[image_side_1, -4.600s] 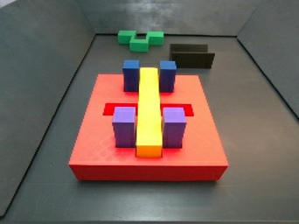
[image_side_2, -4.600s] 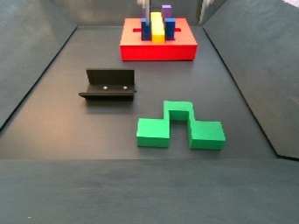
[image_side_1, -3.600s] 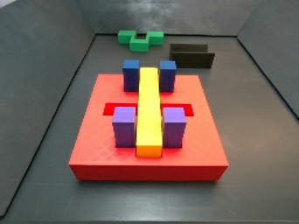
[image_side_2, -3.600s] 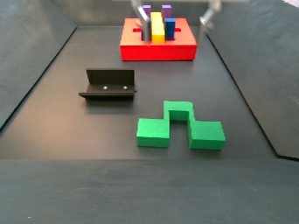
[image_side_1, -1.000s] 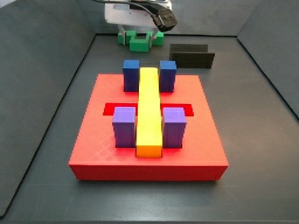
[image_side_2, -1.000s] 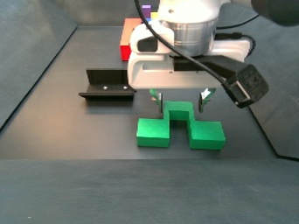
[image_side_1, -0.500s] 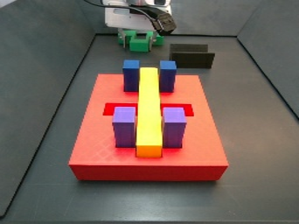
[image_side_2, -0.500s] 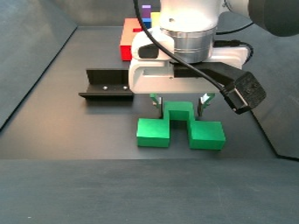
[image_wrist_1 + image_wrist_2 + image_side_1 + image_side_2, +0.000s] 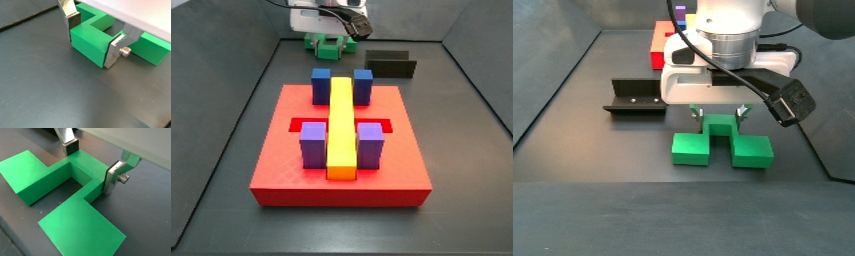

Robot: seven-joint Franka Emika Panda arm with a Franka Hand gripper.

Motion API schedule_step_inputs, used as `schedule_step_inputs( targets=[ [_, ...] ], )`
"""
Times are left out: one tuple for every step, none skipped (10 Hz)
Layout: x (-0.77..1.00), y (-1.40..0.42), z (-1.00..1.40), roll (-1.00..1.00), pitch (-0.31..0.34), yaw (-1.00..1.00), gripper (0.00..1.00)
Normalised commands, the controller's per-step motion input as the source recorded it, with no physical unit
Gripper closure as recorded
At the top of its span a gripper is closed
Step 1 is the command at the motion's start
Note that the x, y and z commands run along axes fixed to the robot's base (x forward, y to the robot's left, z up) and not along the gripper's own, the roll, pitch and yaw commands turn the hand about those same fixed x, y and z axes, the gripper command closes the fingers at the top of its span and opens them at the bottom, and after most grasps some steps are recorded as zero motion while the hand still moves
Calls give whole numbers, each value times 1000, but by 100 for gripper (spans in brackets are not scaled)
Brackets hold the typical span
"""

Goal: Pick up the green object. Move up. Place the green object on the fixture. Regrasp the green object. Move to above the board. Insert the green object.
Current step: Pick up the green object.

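Note:
The green object (image 9: 720, 148) is a bright green stepped piece lying on the dark floor, close to the fixture (image 9: 637, 97). My gripper (image 9: 719, 113) stands straight above it, and its silver fingers (image 9: 115, 50) press against the two sides of the centre cube. Both wrist views show the green object (image 9: 90, 42) (image 9: 80, 223) filling the gap of the gripper (image 9: 93, 37) (image 9: 92, 164), with its side arms sticking out beyond the fingers. In a side view the arm hides part of the green object (image 9: 331, 45). The board (image 9: 291, 165) lies apart from it.
On the red board stand a long yellow bar (image 9: 341, 125), two blue blocks (image 9: 321, 83) and two purple blocks (image 9: 313, 143). The dark L-shaped fixture (image 9: 392, 65) stands between the board and the green piece. Grey walls enclose the floor.
The arm came down over the green object. In the last second the fingers closed in on its centre cube, and the piece still rests on the floor.

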Motion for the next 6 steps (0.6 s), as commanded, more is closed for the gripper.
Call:
schedule_step_inputs(
  targets=[
    [0, 0, 0, 0, 0, 0, 100],
    [0, 0, 0, 0, 0, 0, 100],
    [0, 0, 0, 0, 0, 0, 100],
    [0, 0, 0, 0, 0, 0, 100],
    [0, 0, 0, 0, 0, 0, 100],
    [0, 0, 0, 0, 0, 0, 100]
  ],
)
